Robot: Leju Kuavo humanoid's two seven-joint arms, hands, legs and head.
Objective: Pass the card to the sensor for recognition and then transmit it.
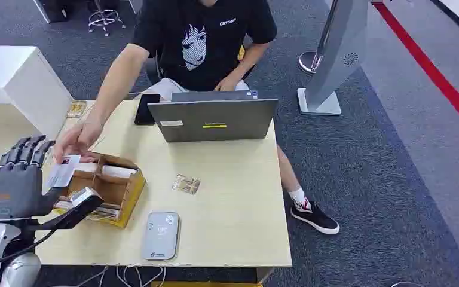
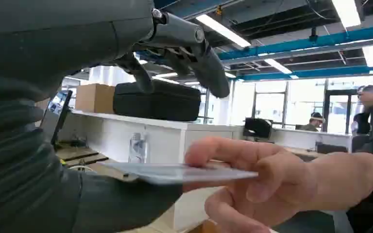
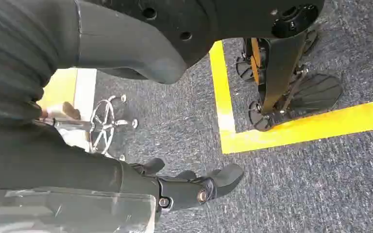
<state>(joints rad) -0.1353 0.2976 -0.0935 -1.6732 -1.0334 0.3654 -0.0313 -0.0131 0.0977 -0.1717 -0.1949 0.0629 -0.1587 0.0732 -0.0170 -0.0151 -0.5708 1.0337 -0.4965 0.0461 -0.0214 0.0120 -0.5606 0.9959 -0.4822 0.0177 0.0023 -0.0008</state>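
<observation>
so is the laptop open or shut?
Open: the laptop lid stands upright, its back toward the head view, facing the seated person.

Bare table (image 1: 233, 179) lies right of the cardboard box (image 1: 110, 185). The laptop (image 1: 214, 118) blocks the far side, a person's hand (image 1: 76, 140) crowds the left; a small clear object (image 1: 186, 184), perhaps plastic, sits mid-table.

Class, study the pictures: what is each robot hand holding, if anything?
The left hand holds nothing yet, its thumb under one end of the card; a person's hand grips the opposite end. The right hand holds nothing.

Head view looks down over the table (image 1: 227, 179); left wrist view sits close, level; right wrist view faces the floor (image 3: 320, 184).
</observation>
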